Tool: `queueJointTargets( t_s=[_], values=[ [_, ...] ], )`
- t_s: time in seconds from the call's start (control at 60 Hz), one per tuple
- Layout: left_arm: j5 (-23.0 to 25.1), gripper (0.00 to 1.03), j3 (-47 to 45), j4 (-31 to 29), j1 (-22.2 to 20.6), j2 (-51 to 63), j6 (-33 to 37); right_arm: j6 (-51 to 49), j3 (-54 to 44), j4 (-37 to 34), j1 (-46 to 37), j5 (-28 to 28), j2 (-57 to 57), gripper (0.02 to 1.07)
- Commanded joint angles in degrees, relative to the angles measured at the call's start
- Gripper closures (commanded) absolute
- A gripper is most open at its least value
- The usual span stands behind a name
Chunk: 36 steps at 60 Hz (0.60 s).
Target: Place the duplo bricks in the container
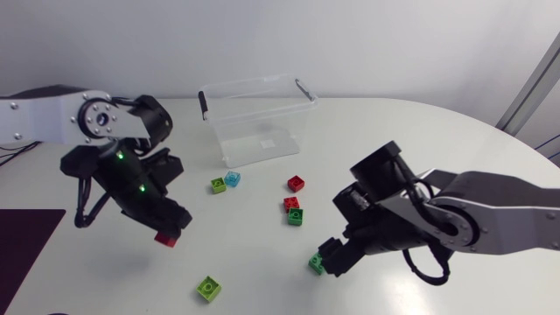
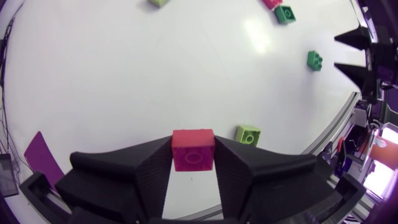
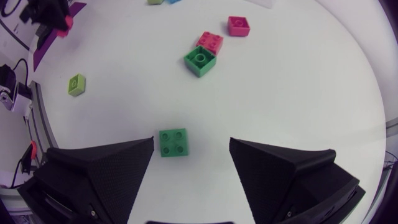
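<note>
Left jaws clamped on red brick point(image 2: 193, 149) from both sides. You carry it over container point(image 1: 262, 140) wall, release low inside. Right jaws wide apart, empty; green brick point(image 3: 173, 142) on counter point(image 1: 420, 131) between them, nearer one finger. Centre before closing.

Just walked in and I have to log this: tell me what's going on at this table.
The left gripper is shut on a red duplo brick. The right gripper is open, low over a dark green square brick that lies on the white table between its fingers, not gripped. Several other bricks lie scattered on the table. No brick shows in the clear plastic container yet.
</note>
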Motion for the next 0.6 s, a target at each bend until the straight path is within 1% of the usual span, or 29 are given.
queueJointTargets(
  t_s=[0.0,0.15,0.183,0.25,0.417,0.55,0.583],
  values=[
    [-0.29,0.78,3.96,-0.70,1.15,-1.64,-0.41,1.62,0.85,-0.26,1.85,0.31,3.03,0.19],
    [-0.29,0.78,8.53,1.85,1.67,-3.40,-0.67,1.27,1.64,0.18,3.17,0.84,6.90,0.19],
    [-0.20,0.78,9.84,3.35,2.20,-4.01,-0.85,1.18,1.90,0.27,3.43,0.84,7.95,0.19],
    [-0.11,0.78,12.04,3.96,2.47,-4.28,-0.85,0.92,2.34,0.53,3.96,1.02,9.62,0.19],
    [0.50,0.78,15.21,10.03,3.78,-5.15,-1.03,0.65,3.48,1.76,5.63,1.46,13.40,0.19],
    [0.94,0.78,15.12,15.83,3.70,-4.98,-1.11,0.04,4.36,3.26,5.63,2.78,17.18,0.19],
    [1.38,0.78,15.12,17.58,3.78,-4.72,-1.20,-0.14,4.71,3.26,5.72,3.30,18.32,0.22]
  ],
)
